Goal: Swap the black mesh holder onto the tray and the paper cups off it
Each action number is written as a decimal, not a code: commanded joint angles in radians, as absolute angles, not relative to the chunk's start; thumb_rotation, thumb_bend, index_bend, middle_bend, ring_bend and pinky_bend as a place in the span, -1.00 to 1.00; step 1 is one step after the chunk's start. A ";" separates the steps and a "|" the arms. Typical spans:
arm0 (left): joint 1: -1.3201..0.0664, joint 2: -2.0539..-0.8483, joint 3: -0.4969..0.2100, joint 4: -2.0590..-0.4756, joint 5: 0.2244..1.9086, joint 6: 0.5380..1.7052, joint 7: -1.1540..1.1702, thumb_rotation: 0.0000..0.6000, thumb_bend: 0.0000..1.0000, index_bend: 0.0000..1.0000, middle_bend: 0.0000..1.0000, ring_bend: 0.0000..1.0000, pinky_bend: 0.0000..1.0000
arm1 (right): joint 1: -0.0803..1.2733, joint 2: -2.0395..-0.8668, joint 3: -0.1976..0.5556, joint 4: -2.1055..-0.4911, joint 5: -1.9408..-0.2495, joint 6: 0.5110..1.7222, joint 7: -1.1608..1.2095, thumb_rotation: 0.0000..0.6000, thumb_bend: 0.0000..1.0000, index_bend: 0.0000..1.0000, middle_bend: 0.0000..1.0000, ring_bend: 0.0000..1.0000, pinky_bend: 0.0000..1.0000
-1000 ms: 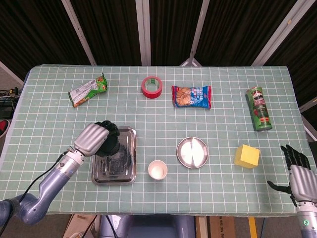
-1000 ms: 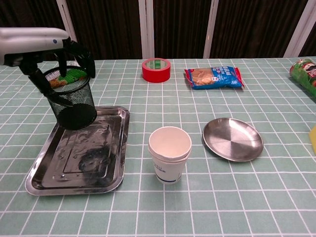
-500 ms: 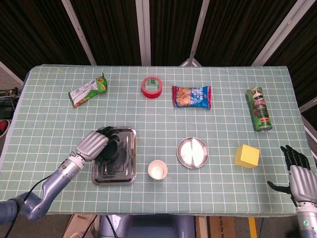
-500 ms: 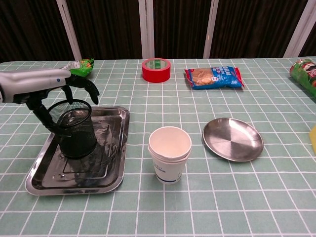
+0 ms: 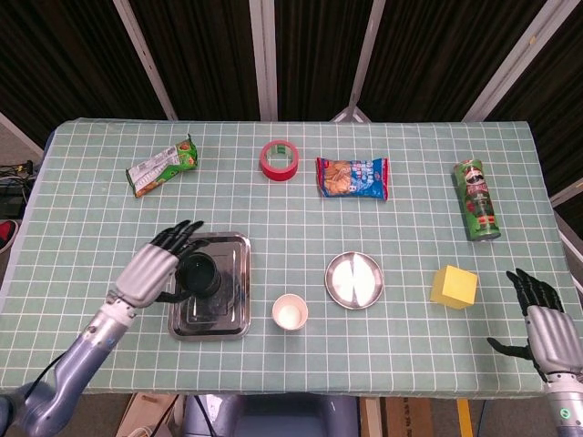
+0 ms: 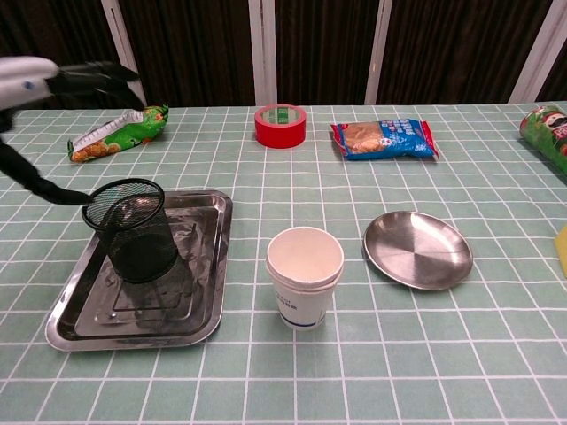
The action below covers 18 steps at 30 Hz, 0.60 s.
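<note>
**Mesh holder on the tray, left hand spread beside it**

My feeds show a table covered in a green cloth with a white grid (image 5: 109, 209), dark curtains with pale frame bars behind it. Near the front left corner lies the rectangular shiny steel tray (image 5: 235, 305) (image 6: 84, 319). The black wire-mesh cylindrical holder (image 5: 198, 272) (image 6: 135, 232) stands upright on the tray, in its back left part. My left hand (image 5: 155, 269) (image 6: 62, 78) sits at the tray's left edge with fingers fanned wide, holding nothing; from the chest view a dark fingertip reaches to the holder's rim, and I cannot tell whether it actually touches. The stack of white paper cups (image 5: 290, 312) (image 6: 305, 275) stands upright on the cloth just right of the tray, clear of it, near the front edge.

My right hand (image 5: 539, 319) hangs at the front right corner, fingers apart, nothing in it.

Right of the cups rests a round steel plate (image 5: 354, 279) (image 6: 418, 249). A yellow cube (image 5: 454, 286) sits toward the right edge, with a green tube can of crisps (image 5: 476, 199) lying on its side behind it. Along the back run a green snack packet (image 5: 162, 166) (image 6: 111, 134) at left, a red roll of tape (image 5: 280, 159) (image 6: 280, 125) in the middle, and a blue biscuit packet (image 5: 352, 177) (image 6: 384, 139) beside it.
</note>
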State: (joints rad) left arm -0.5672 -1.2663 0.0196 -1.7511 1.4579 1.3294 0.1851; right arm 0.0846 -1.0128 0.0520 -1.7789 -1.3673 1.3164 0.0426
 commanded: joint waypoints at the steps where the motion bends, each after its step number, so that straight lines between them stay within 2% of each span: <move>1: -0.324 -1.192 0.117 -1.755 1.569 1.634 0.188 1.00 -1.00 -0.58 -1.00 -1.00 -0.71 | 0.128 -1.004 0.024 -1.766 -1.503 1.271 0.138 1.00 -1.00 -1.00 -1.00 -1.00 -1.00; 5: -0.237 -1.198 0.127 -1.681 1.589 1.732 0.144 1.00 -1.00 -0.57 -0.99 -1.00 -0.71 | 0.226 -1.001 0.020 -1.823 -1.652 1.196 0.111 1.00 -1.00 -1.00 -1.00 -1.00 -1.00; 10: -0.200 -1.211 0.126 -1.629 1.590 1.734 0.109 1.00 -1.00 -0.57 -0.99 -1.00 -0.71 | 0.345 -1.058 0.049 -1.931 -1.713 1.075 -0.008 1.00 -1.00 -1.00 -1.00 -1.00 -1.00; 18: -0.188 -1.213 0.101 -1.618 1.591 1.697 0.088 1.00 -1.00 -0.57 -0.98 -1.00 -0.71 | 0.478 -1.236 0.124 -1.988 -1.580 0.920 -0.195 1.00 -1.00 -1.00 -1.00 -0.97 -1.00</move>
